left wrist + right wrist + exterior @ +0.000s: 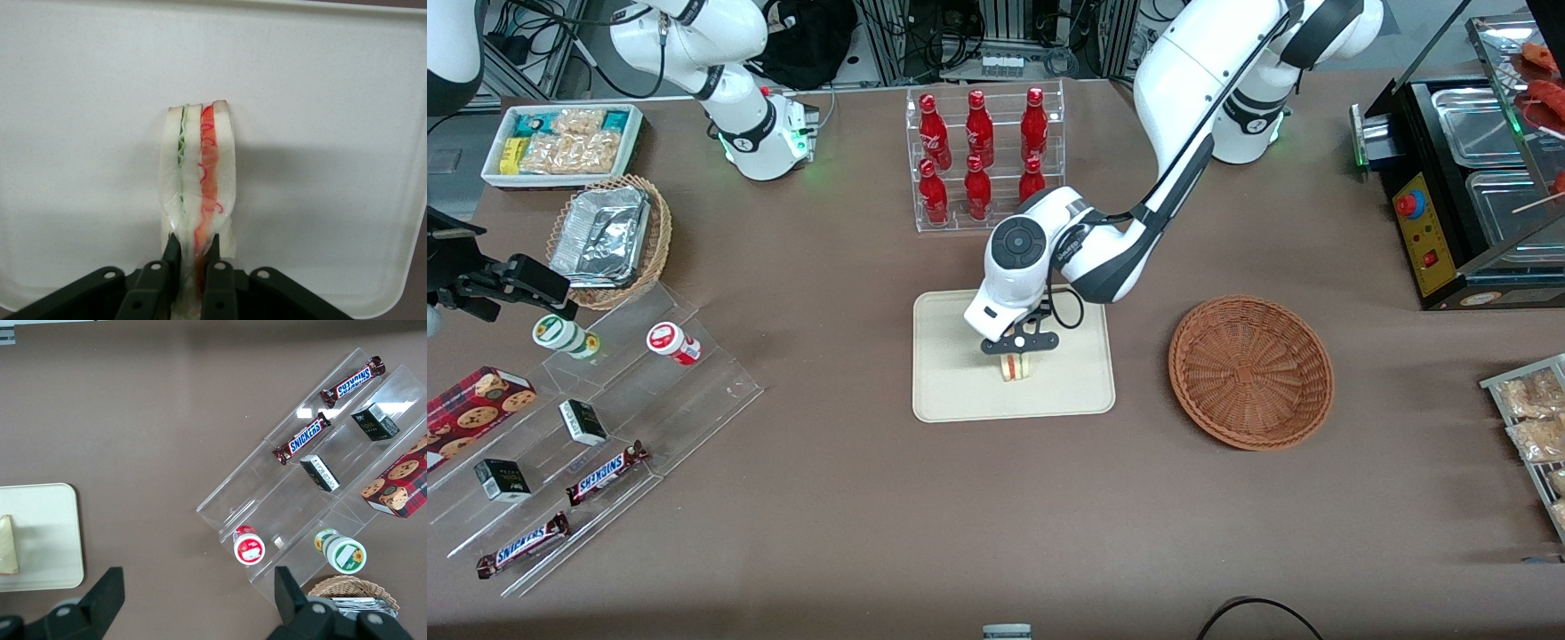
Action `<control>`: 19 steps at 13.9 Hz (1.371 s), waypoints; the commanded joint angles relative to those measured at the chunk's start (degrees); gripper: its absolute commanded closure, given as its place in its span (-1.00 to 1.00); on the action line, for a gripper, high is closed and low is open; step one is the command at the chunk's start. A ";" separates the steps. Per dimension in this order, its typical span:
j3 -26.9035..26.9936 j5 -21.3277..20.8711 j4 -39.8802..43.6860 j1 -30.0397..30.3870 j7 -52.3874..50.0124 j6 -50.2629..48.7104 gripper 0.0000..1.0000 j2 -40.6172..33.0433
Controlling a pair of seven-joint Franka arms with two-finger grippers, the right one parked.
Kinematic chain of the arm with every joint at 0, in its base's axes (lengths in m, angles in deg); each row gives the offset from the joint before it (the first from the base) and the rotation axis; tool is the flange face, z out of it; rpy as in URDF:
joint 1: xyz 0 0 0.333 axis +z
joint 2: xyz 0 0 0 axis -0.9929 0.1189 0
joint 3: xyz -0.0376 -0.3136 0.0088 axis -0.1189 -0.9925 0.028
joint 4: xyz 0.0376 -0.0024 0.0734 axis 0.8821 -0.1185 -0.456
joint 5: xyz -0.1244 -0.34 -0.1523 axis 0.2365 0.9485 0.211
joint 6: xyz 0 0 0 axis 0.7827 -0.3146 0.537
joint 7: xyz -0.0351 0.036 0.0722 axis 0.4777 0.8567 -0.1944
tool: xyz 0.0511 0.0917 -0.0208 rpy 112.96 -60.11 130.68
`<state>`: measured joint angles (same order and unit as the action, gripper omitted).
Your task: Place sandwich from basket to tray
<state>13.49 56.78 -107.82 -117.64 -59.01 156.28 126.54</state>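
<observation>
The gripper (192, 257) was down over the tray (943, 391), and its two thin black fingers (172, 257) were just opening to let go of the sandwich (199, 193). The sandwich stood on its edge on the tray, near the middle. It was a soft white wedge with a green stripe and a red-orange stripe. The tray was flat, smooth and cream, with round corners and a low rim, and there was bare tray all around the sandwich. The arm hid part of the tray's farther edge. The round brown woven basket (1251, 371) sat apart, toward the working arm's end of the table.
</observation>
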 commanded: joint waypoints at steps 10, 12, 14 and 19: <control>0.73 0.21 1.25 9.93 -1.40 -22.35 -1.00 -22.21; 0.73 0.30 1.16 15.37 -0.26 -29.65 -1.00 -27.22; 0.73 0.30 0.99 19.08 2.97 -34.84 -1.00 -30.83; 0.73 0.39 0.98 28.92 19.04 -43.73 -1.00 -36.28</control>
<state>14.92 56.83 -105.17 -91.73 -45.46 114.83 93.41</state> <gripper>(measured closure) 0.000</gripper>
